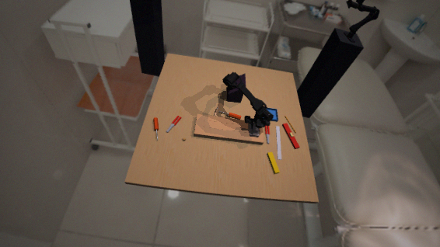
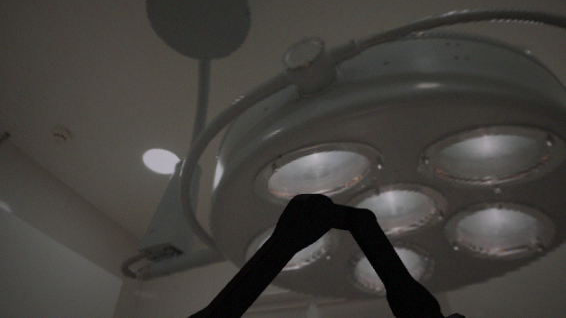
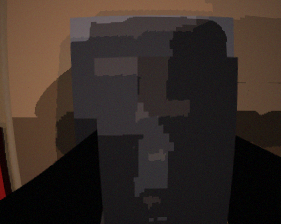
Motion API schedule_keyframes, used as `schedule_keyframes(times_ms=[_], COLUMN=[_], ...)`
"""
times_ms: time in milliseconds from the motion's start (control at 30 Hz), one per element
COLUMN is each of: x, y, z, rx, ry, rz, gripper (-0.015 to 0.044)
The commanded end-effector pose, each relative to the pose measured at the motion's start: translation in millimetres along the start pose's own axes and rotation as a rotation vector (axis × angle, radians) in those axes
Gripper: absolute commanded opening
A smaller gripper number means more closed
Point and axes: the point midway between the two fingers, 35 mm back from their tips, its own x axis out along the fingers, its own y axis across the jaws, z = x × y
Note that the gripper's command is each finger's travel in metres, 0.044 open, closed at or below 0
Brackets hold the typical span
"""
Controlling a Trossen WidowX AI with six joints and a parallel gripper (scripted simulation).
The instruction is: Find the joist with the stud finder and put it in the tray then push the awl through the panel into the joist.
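The black arm [image 1: 250, 97] [image 2: 310, 221] — bent high at the elbow, its gripper [image 1: 254, 126] low and closed on something.

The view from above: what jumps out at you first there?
Probably the black arm, bent over the wooden table, its claw at one end of a wooden panel. Then the bright things to the right: a blue tray, a red bar and a yellow bar.
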Motion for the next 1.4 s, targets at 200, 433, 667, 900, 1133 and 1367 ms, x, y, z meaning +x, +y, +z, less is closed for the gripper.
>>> schedule_keyframes(times_ms=[200,433,667,900,1133,1367], x=[1,1,1,1,1,1], y=[-38,-62,-85,-108,-132,-155], z=[0,0,0,0,0,0], rx=[0.002,0.001,0.001,0.000,-0.001,-0.002], ry=[0.001,0.002,0.002,0.002,0.002,0.003], rz=[-0.010,-0.011,-0.013,-0.014,-0.015,-0.017], gripper=[0.0000,0.0000,0.0000,0.0000,0.0000,0.0000])
